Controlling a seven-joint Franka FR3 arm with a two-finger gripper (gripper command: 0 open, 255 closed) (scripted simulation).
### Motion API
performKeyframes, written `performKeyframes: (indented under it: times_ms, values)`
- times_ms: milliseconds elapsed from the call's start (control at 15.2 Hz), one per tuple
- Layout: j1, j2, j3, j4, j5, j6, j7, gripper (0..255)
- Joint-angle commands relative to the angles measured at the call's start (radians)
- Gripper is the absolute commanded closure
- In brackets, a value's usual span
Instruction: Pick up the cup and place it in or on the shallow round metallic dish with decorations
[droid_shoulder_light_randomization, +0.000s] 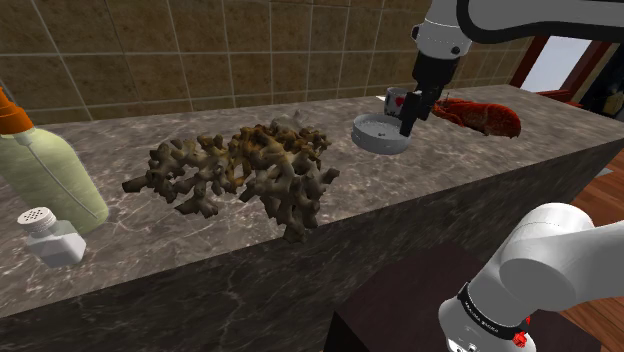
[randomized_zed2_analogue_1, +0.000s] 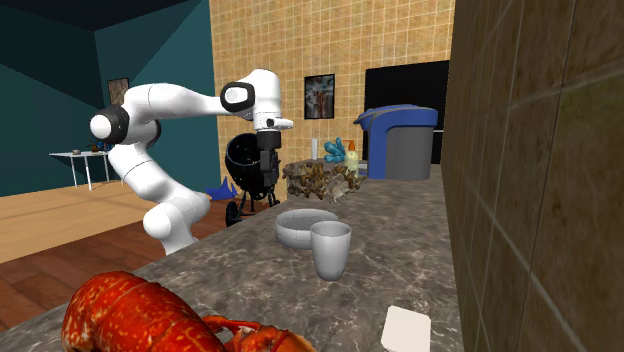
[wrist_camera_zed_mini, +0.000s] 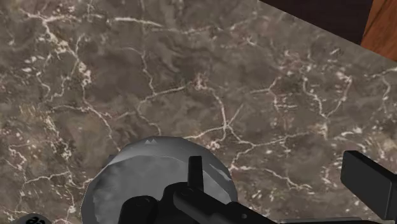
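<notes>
One counter (droid_shoulder_light_randomization: 450, 152) of dark veined marble crosses the shoulder view from lower left to upper right. A tiled wall (droid_shoulder_light_randomization: 200, 50) runs along its far side and its front edge drops off toward the lower right. One brown coral clump (droid_shoulder_light_randomization: 245, 170) sprawls at the frame's middle. One red lobster (droid_shoulder_light_randomization: 485, 117) lies at the upper right, and one green bottle (droid_shoulder_light_randomization: 45, 170) stands at the far left.

One grey dish (droid_shoulder_light_randomization: 378, 135) sits between clump and lobster, with bare marble on its clump side. The gripper (droid_shoulder_light_randomization: 407, 122) hangs over the dish's right rim, near the front edge. In the wrist view its fingers (wrist_camera_zed_mini: 195, 168) are spread wide. One overlaps the dish at the frame's bottom, and the other is over bare marble. The counter's edge and wooden floor (wrist_camera_zed_mini: 382, 19) show at that view's upper right.

One pale cup (randomized_zed2_analogue_1: 331, 250) stands upright low in the second exterior view's middle. It is just beside the dish, down and to the right of it, and the gripper is up and left past the dish. Whether cup and dish touch I cannot tell.

One white shaker (droid_shoulder_light_randomization: 50, 235) stands at the shoulder view's lower left, below the bottle.
</notes>
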Motion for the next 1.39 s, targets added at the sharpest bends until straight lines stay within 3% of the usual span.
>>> performKeyframes:
  times_ms: [0,660,1320]
  values:
    - [0.0,0.0,0.0,0.0,0.0,0.0,0.0,0]
    - [-0.049,0.243,-0.167,0.135,-0.074,0.171,-0.183,0]
    - [-0.074,0.55,-0.314,0.393,-0.033,0.278,-0.38,0]
